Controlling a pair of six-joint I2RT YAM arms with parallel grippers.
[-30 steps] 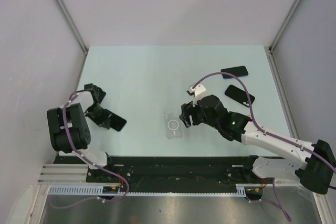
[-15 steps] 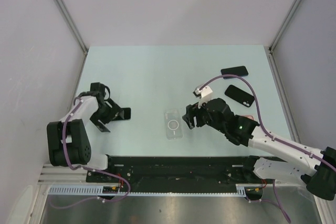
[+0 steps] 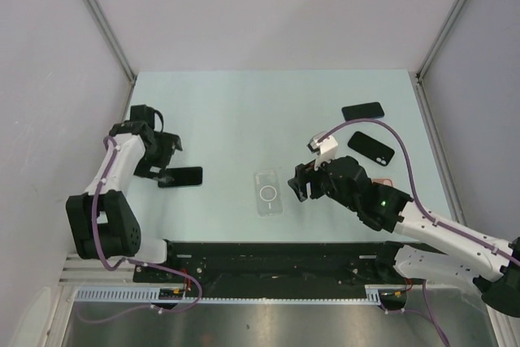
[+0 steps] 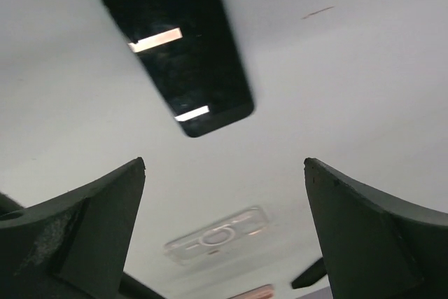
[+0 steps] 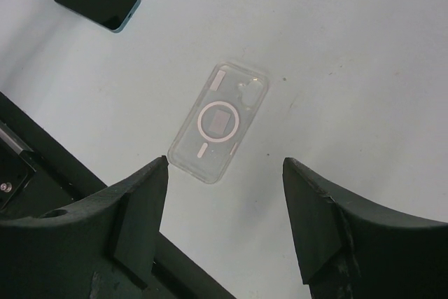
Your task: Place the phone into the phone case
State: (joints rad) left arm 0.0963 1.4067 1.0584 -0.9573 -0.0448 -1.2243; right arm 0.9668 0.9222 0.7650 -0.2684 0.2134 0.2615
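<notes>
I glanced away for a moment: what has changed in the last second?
The left end effector turned the dark phone straight on the table, opened and rose. The right end effector, open, drifted slightly rightward beside the clear case. The case and the two phones at far right stayed put.

Bright, even overhead light leaves only faint shadows on the desk [image 3: 268, 111]. In the left wrist view two white strips glare off the phone [image 4: 178, 54], and the near fingers [image 4: 77, 236] look blurred.
</notes>
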